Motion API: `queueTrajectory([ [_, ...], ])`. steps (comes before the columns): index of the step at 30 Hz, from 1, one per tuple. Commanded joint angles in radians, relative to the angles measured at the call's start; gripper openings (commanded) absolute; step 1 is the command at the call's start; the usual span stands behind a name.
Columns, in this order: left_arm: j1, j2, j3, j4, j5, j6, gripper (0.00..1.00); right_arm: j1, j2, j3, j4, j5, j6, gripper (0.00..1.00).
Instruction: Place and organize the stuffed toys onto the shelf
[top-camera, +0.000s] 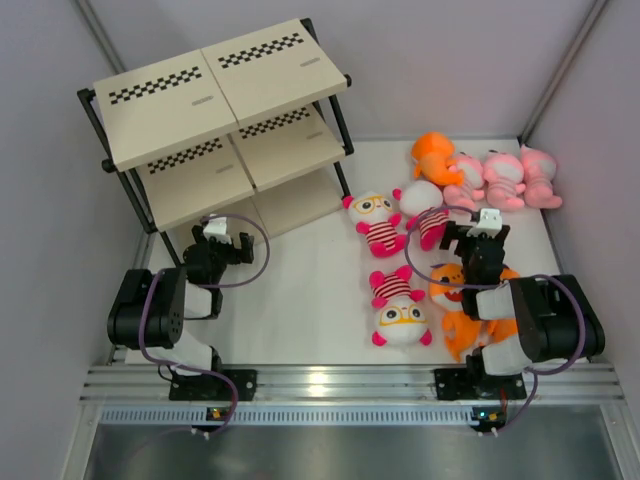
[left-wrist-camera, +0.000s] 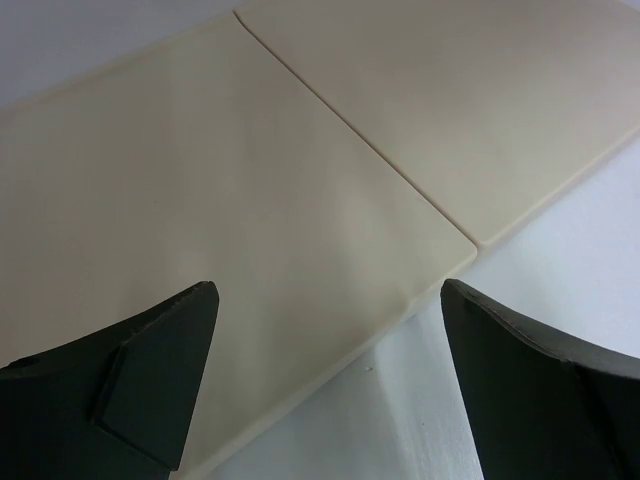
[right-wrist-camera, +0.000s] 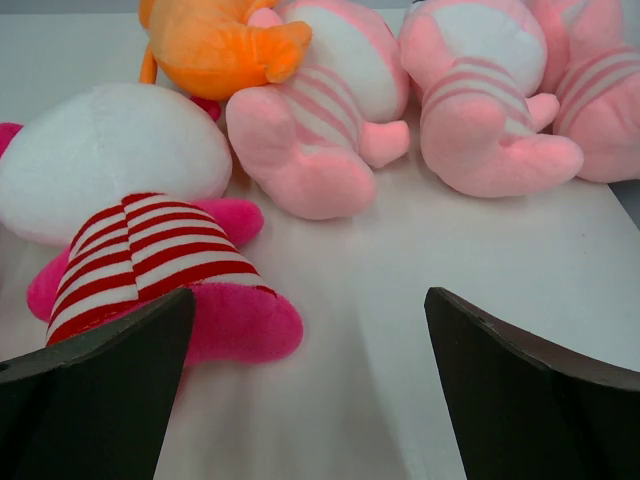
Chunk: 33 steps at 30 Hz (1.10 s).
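The right claw (right-wrist-camera: 310, 297) hangs spread and empty just above the tabletop (right-wrist-camera: 380, 330). A white-headed striped toy (right-wrist-camera: 150, 240) lies just beside one finger, with pink toys (right-wrist-camera: 320, 110) and an orange one (right-wrist-camera: 220, 45) just ahead. Closing here, I reckon it nips only the magenta foot, and the toy slips. The left claw (left-wrist-camera: 328, 290), also spread, hovers low in front of the shelf (left-wrist-camera: 250, 180) and could knock it. Two orange toys (top-camera: 452, 290) sit mostly hidden under the right arm.
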Motion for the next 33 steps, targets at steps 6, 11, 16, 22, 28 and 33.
queueTrajectory([
  [6,0.004,0.010,0.025,0.028,0.010,-0.005,0.99,-0.014,-0.012,0.030,0.022,-0.019,0.015,0.99],
  [11,0.002,-0.062,-0.028,0.055,0.019,0.004,0.93,-0.014,-0.118,0.058,-0.137,-0.042,0.001,0.99],
  [16,-0.010,-0.091,-0.093,0.180,0.007,0.011,0.93,-0.013,-0.348,0.113,-0.355,-0.023,0.096,0.99],
  [22,-0.022,-0.319,0.058,-0.419,0.245,0.160,0.92,-0.014,-0.386,0.413,-0.804,-0.052,0.214,0.99],
  [28,-0.127,-0.385,0.111,-0.757,0.222,0.371,0.92,-0.013,-0.270,0.675,-1.089,-0.121,0.237,0.99],
  [33,-0.150,-0.434,0.221,-1.131,0.205,0.438,0.91,-0.019,-0.114,0.854,-1.235,-0.164,0.280,0.99],
])
